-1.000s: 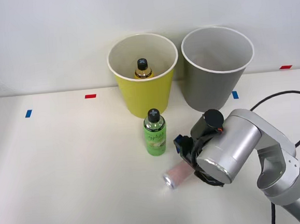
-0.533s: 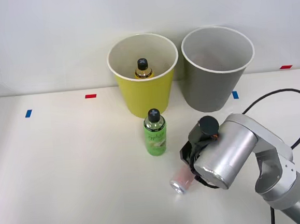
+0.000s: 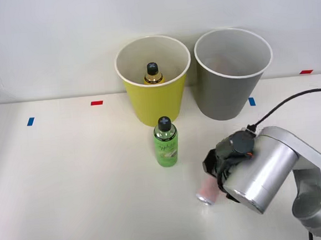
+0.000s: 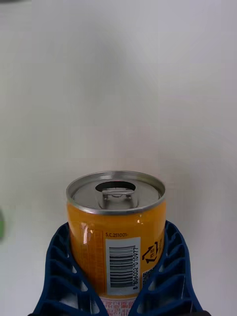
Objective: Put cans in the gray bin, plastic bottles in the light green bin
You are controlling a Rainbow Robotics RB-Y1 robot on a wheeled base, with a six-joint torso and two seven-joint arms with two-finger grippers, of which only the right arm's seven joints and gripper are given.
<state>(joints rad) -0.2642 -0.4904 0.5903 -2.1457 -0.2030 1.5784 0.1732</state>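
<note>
My right gripper (image 3: 210, 178) is shut on the can (image 3: 207, 191), which sticks out below the silver wrist just right of the table's middle. In the right wrist view the can (image 4: 116, 232) shows an orange band, a barcode and a silver top, with a blue ribbed finger (image 4: 61, 276) pressed on each side. The green bottle (image 3: 165, 141) with a black cap stands upright left of the gripper. Behind it is the light green bin (image 3: 173, 99), holding an amber bottle (image 3: 153, 74). The gray bin (image 3: 225, 95) stands to its right, behind the gripper.
Small red tape marks (image 3: 96, 103) and blue tape marks (image 3: 30, 121) lie on the white table. A black cable (image 3: 292, 101) loops above my arm on the right.
My gripper has carried the can rightward and slightly toward the front edge, away from the green bottle. The can has turned more end-on.
</note>
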